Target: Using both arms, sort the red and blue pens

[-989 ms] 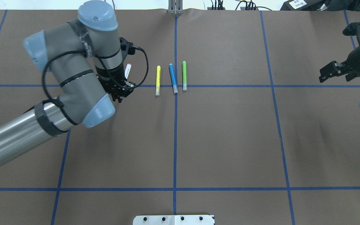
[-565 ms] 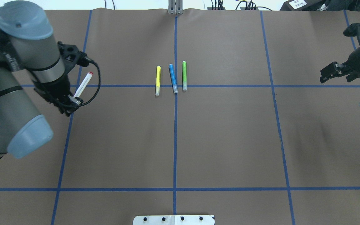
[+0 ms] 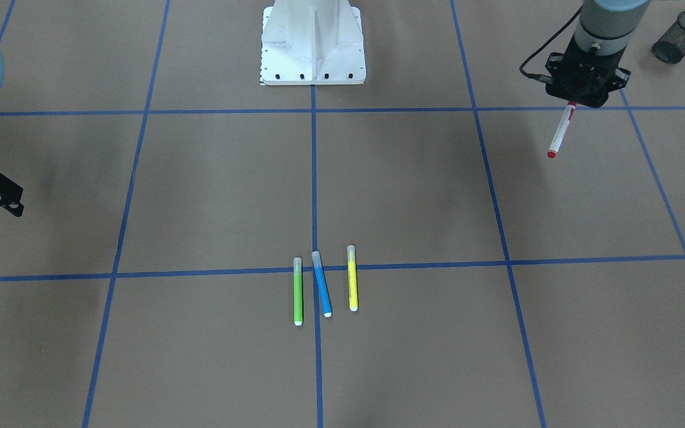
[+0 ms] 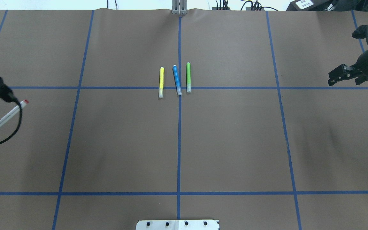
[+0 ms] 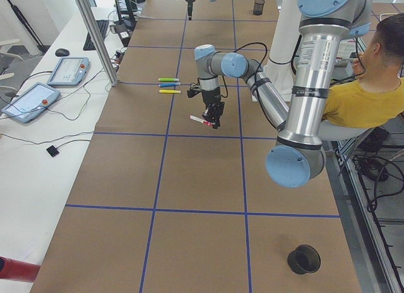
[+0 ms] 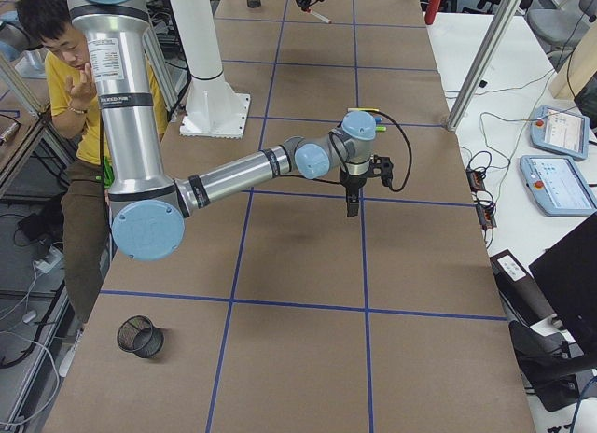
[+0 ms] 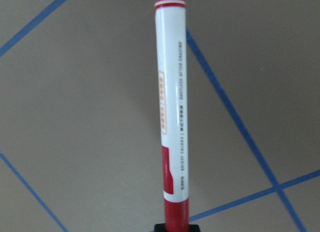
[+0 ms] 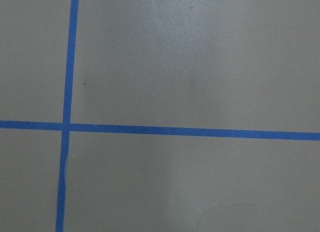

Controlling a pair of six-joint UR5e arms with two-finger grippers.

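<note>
My left gripper [image 3: 574, 102] is closed on one red end of the red pen [image 3: 560, 132], out at the 9 o'clock edge of the table [image 4: 235, 143] in the overhead view. The rest of the white barrel sticks out past the fingers toward 2 o'clock, clear of the surface. It is a light, stiff plastic stick, but smooth and round, and held this near the end it could swivel in the pinch. I judge a gentle set-down is wiser than a drop, as it will roll.

My right gripper [image 4: 343, 78] hangs near 3 o'clock. Its fingers look parted with nothing between them, though at the frame edge I am not fully sure.

The blue pen [image 4: 176, 80] lies just toward 12 o'clock from the table centre. It sits between the yellow marker [image 4: 161, 82] and the green marker [image 4: 188, 77], slightly skewed, near both but touching neither. I would pinch it at mid-barrel, across its width, where balance is best. The gaps on either side are narrow, so a finger could nudge a neighbour.
</note>
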